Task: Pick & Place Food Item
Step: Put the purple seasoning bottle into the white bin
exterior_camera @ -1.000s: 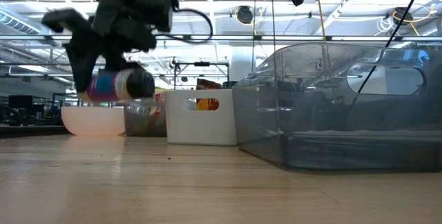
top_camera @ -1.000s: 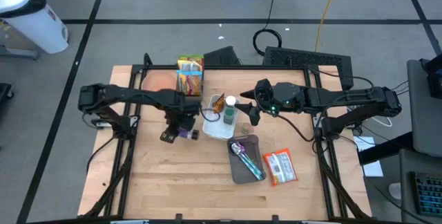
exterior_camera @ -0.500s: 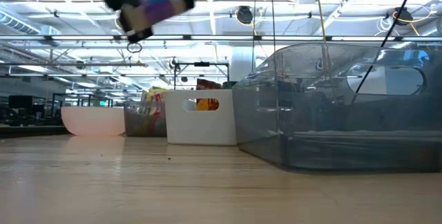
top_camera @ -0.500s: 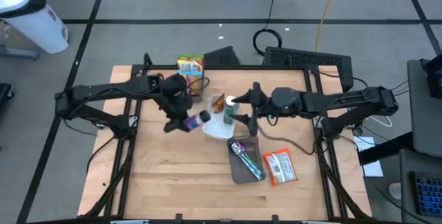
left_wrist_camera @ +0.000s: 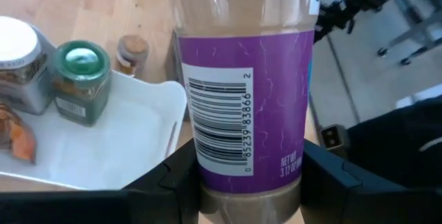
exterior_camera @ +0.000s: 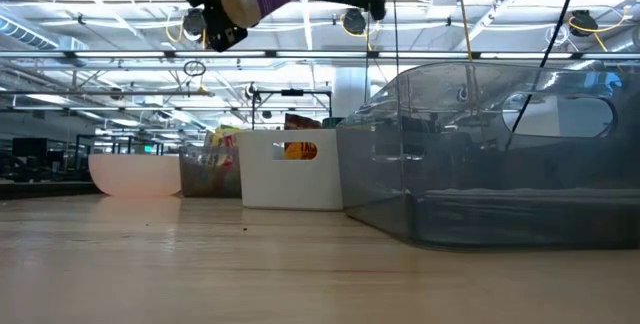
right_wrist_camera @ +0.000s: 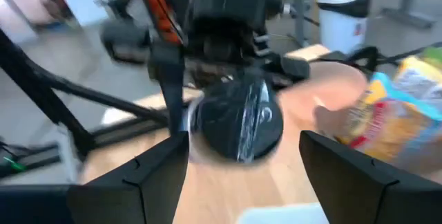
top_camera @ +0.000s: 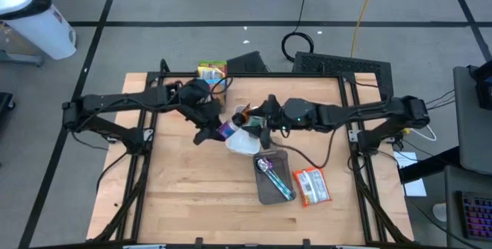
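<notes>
The wooden table (top_camera: 192, 203) carries, going from the largest item down, a grey tray (top_camera: 270, 185) with a purple-wrapped item, a white tray (top_camera: 243, 144) at centre, a pink bowl (exterior_camera: 133, 175) at the far left corner, a red snack packet (top_camera: 312, 185) beside the grey tray, and a stack of colourful snack bags (top_camera: 211, 71) at the far edge. From table height a clear plastic bin (exterior_camera: 500, 154) and a white container (exterior_camera: 290, 169) stand in the foreground. The left gripper (top_camera: 209, 128) is raised well above the table, just beside the white tray's left edge, its fingers clamped on the purple-labelled bottle (top_camera: 227, 129), which lies roughly level with its dark cap pointing toward the other arm. The left wrist camera shows the bottle (left_wrist_camera: 243, 92) held between both dark fingers, with a green-lidded jar (left_wrist_camera: 83, 79) and a white-lidded spice jar standing in the white tray below. The right gripper (top_camera: 265, 123) reaches in from the opposite side, over the white tray, facing the bottle's cap (right_wrist_camera: 238, 122); its fingers stand apart on either side of the cap with no contact evident. In my judgement the step in hand is a transfer in mid-air, or a carry toward the tray. The next move calls for the right gripper to close squarely on the cap end before the left gripper lets go, since a poorly aligned grasp could let the bottle fall onto the jars.
</notes>
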Robot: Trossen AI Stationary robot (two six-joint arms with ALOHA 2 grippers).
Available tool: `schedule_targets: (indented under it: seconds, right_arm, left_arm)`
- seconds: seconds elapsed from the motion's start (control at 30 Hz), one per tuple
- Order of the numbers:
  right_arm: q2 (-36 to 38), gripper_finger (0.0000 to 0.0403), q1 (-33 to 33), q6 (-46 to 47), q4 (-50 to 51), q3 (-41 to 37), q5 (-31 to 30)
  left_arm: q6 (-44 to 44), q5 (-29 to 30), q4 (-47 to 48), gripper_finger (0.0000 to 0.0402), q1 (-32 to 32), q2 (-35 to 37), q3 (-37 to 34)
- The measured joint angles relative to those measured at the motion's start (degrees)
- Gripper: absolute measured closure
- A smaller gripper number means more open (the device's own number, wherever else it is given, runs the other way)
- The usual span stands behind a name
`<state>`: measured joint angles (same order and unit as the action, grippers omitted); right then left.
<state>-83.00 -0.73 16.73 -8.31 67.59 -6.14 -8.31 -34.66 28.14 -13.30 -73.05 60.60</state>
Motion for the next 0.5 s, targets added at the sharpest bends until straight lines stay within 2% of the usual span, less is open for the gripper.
schedule_targets:
  seconds: [0.13,0.3,0.5]
  right_arm:
    - [-1.06,0.0135,1.81,3.69,-4.67,0.0,6.23]
    - [-1.71,0.0135,2.62,5.0,-5.69,0.0,6.87]
    - [-1.62,0.0135,2.98,6.4,-6.64,0.0,8.21]
  left_arm:
    - [2.13,1.9,-0.02,0.0224,1.33,-0.02,-0.02]
    - [3.26,4.52,-0.15,0.0224,2.3,-0.03,-0.02]
    - [3.53,4.79,-2.0,0.0225,2.51,-0.03,-0.02]
